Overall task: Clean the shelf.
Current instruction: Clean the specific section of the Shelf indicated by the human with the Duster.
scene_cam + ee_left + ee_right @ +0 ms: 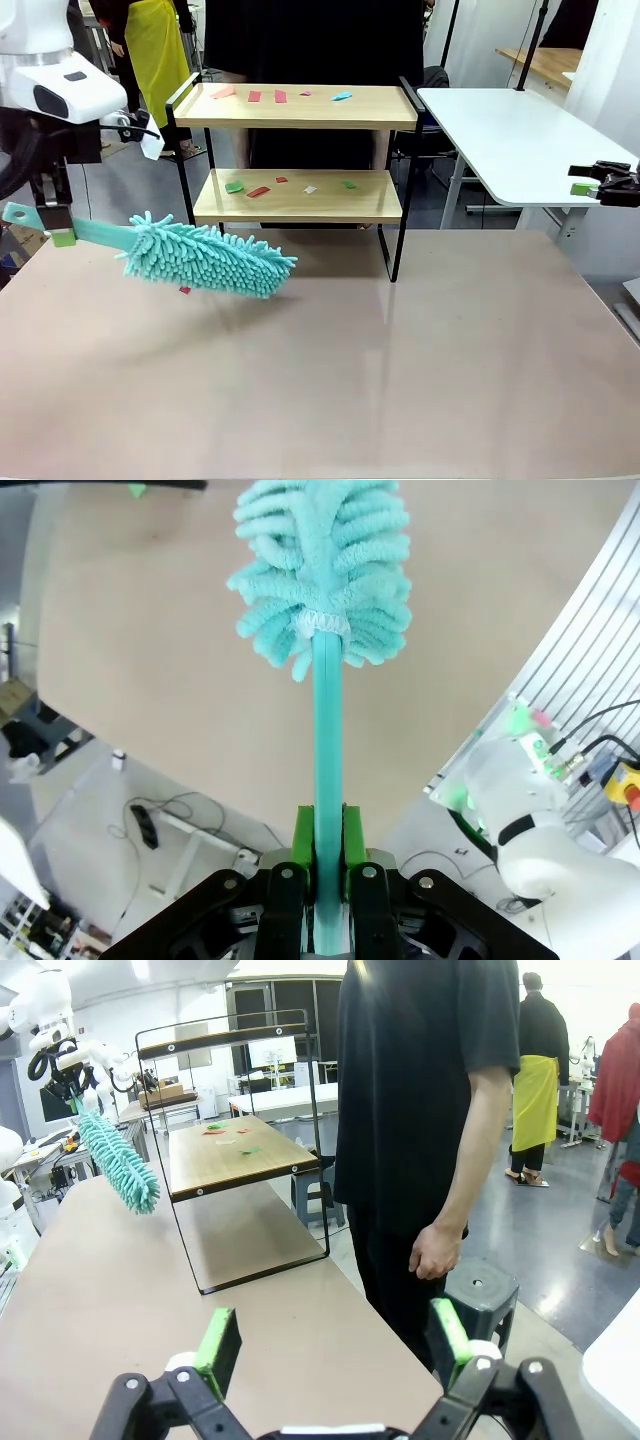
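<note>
At your left, the left gripper is clamped on the duster handle, with the fluffy head hanging just above the table, near the shelf but apart from it. Most of the cleaning looks undone to me: scraps lie on both boards (one red bit sits on the table under the duster). The shelf stands upright at the far middle, light wood in a thin black frame. Far right, the right gripper has its jaws wide apart, empty.
</note>
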